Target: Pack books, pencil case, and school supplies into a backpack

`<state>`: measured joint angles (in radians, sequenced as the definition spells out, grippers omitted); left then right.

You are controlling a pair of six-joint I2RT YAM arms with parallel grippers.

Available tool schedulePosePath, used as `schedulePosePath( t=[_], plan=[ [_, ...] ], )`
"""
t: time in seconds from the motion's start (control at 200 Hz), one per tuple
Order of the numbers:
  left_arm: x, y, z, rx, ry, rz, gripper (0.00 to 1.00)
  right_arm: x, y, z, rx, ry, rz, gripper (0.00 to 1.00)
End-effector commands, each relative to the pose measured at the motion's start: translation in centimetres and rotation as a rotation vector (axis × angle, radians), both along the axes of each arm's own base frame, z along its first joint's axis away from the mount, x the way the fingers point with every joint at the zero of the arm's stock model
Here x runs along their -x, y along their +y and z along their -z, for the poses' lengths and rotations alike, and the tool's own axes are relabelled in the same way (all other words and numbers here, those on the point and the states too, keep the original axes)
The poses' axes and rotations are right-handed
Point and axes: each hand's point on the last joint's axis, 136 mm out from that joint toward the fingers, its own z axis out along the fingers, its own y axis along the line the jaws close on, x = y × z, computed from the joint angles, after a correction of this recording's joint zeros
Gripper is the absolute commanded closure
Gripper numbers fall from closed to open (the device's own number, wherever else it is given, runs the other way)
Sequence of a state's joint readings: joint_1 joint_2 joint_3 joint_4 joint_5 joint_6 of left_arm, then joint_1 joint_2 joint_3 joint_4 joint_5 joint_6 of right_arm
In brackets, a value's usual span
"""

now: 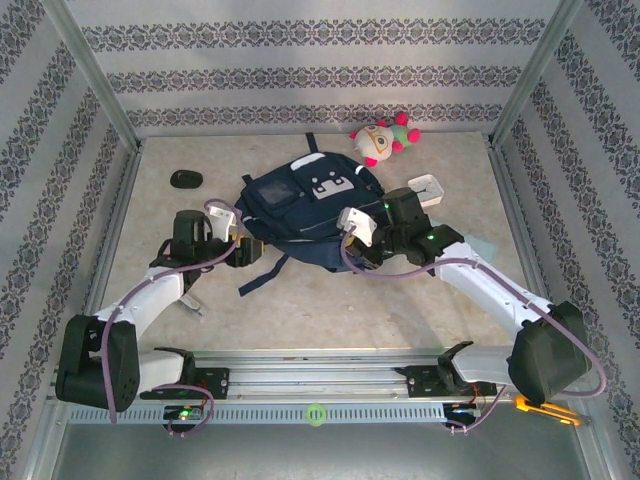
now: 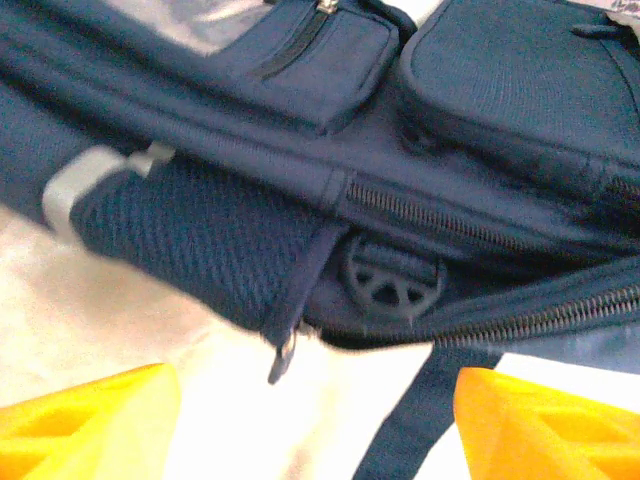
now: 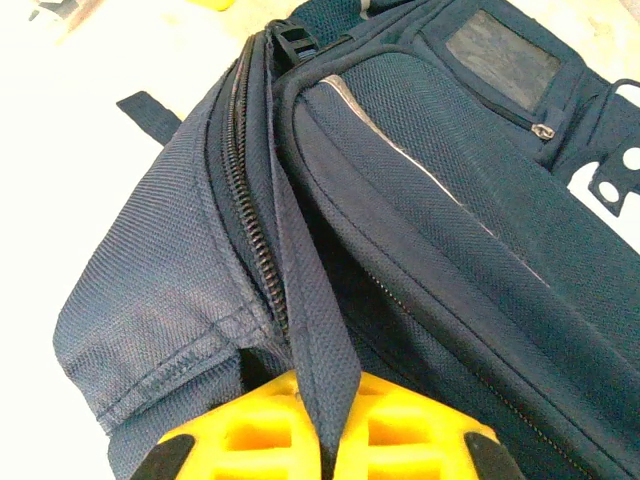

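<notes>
**Step in hand:** opening the backpack [image 1: 300, 205] so it can be loaded. It lies flat at the middle of the tabletop [image 1: 330, 310], pockets up, between the 2 arms.

**Right tool** [image 3: 315, 425]: pressed together, pinching a navy fabric strip of the backpack. The strip runs beside the main zipper [image 3: 255, 230] at the near right side of the bag. This grip appears to anchor the bag.

**Left tool** [image 2: 315, 430]: spread and holding nothing, at the near left side of the bag. A dark strap [image 2: 400, 430] lies in the gap between its fingers [image 2: 90, 420]. A hanging pull tab [image 2: 285, 335] sits just beyond.

**Next move, as judged:**
1. Advance the left tool to the pull tab.
2. Close on the tab alone, without catching the strap.
3. Draw it along the zipper while the right tool keeps the fabric taut.

The tab is small, so align the tool before closing.
</notes>
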<state>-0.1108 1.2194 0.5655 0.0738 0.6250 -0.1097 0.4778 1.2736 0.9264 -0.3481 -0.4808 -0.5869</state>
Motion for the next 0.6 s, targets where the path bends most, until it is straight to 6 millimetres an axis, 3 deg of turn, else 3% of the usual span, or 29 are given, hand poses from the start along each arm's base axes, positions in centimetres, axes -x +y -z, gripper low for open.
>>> schedulePosePath(
  t=[0.0, 0.16, 0.3, 0.4, 0.595],
  plan=[
    [-0.4, -0.9, -2.5, 0.032, -0.157, 0.002, 0.36, -0.6, 0.1, -2.6, -0.076, -0.053, -0.006, 1.0],
    [-0.6, -1.4, -1.9, 0.025, -0.26, -0.016, 0.48, -0.7, -0.1, -3.4, -0.09, -0.075, -0.01, 1.0],
    [-0.6, -3.8, 1.2, -0.053, -0.196, 0.031, 0.46, -0.3, -0.2, -3.7, -0.104, -0.083, -0.012, 1.0],
    [-1.1, -4.1, 3.3, -0.074, -0.178, 0.001, 0.45, -0.4, -0.4, -3.8, -0.107, -0.087, 0.001, 1.0],
    [-2.7, -3.8, 4.6, -0.108, -0.192, -0.049, 0.44, -0.2, -0.2, -4.4, -0.126, -0.096, -0.01, 1.0]
  ],
)
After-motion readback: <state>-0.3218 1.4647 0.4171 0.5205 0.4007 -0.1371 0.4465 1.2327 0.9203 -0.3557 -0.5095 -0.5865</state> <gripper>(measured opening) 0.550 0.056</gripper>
